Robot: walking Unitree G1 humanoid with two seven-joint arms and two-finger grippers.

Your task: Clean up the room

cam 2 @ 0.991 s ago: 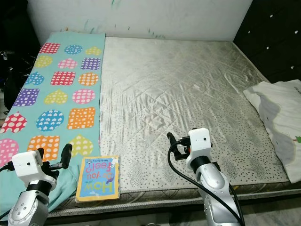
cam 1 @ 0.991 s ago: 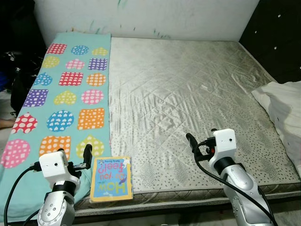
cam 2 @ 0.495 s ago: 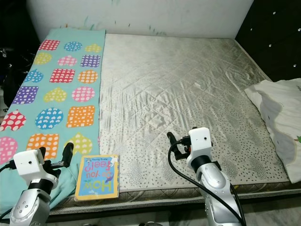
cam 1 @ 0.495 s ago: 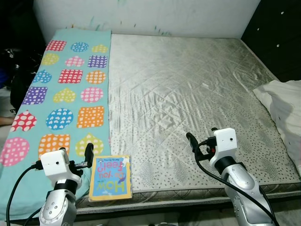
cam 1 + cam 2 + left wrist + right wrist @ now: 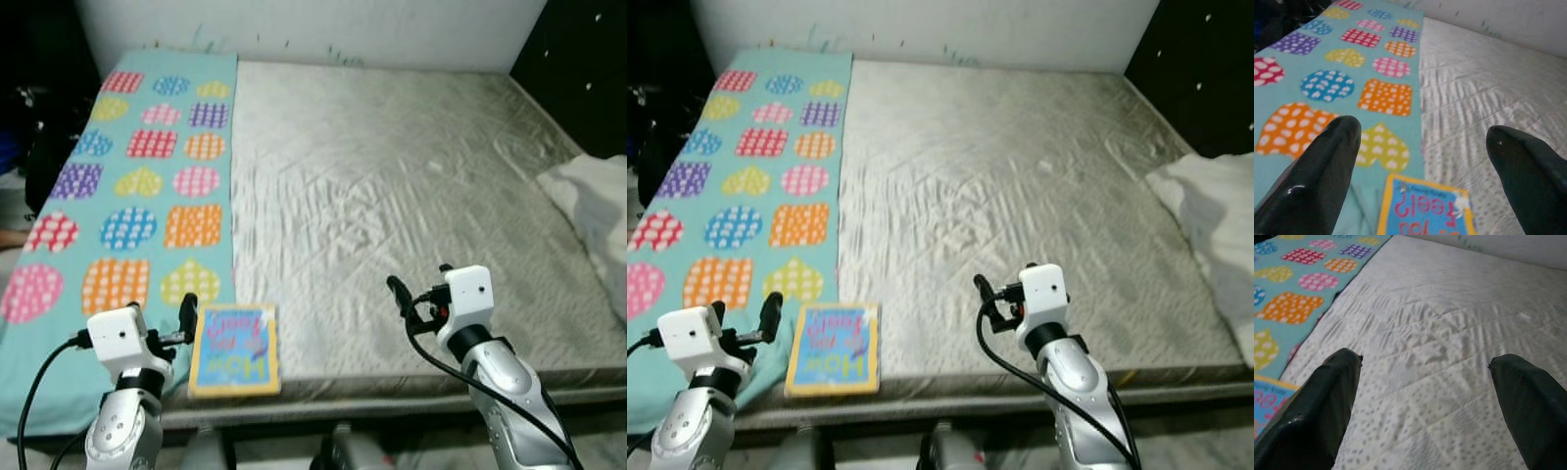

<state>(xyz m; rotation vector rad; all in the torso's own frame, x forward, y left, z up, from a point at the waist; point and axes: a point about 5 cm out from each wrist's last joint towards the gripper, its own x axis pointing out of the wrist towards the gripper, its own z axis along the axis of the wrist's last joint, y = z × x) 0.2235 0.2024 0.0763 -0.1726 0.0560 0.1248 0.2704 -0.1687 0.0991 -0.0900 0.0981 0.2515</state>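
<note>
Just beside the left gripper (image 5: 1420,147), toward the right gripper (image 5: 1425,377), a blue, yellow-edged picture book (image 5: 233,350) lies flat at the near edge of the grey quilted mattress (image 5: 411,186), touching the teal blanket with dotted coloured shapes (image 5: 127,196). Both grippers hover with fingers spread wide, holding nothing. A white pillow (image 5: 1215,215) lies well beyond the right gripper's outer side.

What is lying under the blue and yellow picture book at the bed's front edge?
The blue picture book rests partly on the grey quilted mattress, partly on the turquoise patterned blanket. Anything directly beneath it is hidden.
</note>
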